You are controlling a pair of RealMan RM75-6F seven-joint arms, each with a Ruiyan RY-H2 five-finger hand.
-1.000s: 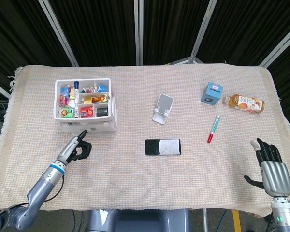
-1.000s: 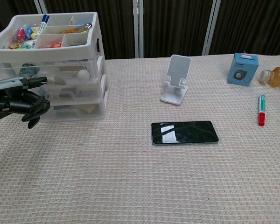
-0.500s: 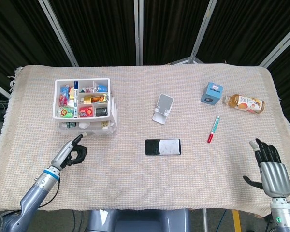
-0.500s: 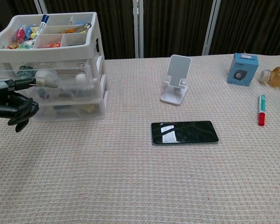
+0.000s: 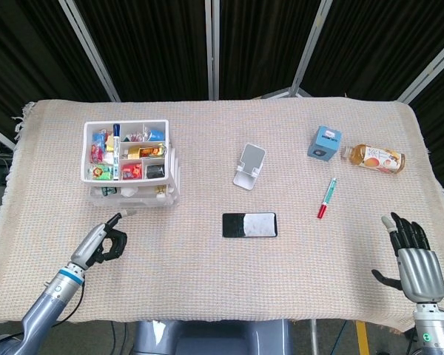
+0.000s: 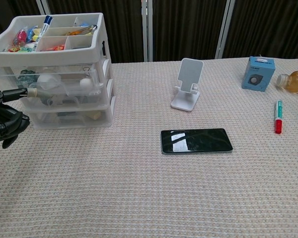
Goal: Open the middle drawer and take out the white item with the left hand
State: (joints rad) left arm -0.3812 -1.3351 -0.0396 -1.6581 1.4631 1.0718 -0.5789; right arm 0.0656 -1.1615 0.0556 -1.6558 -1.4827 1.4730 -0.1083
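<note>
Middle drawer (image 6: pixel 64 91) of the clear plastic organizer (image 5: pixel 133 166) sits at the desk's (image 5: pixel 207 281) left, pulled out a little toward you, pale rounded items inside. Your left hand (image 6: pixel 5 121) hangs just before it, dark fingers curled in, one straight finger reaching to the drawer's front edge. A glossy black phone (image 6: pixel 196 141) lies flat mid-cloth. Your right hand (image 5: pixel 413 259) rests spread apart, holding nothing.
</note>
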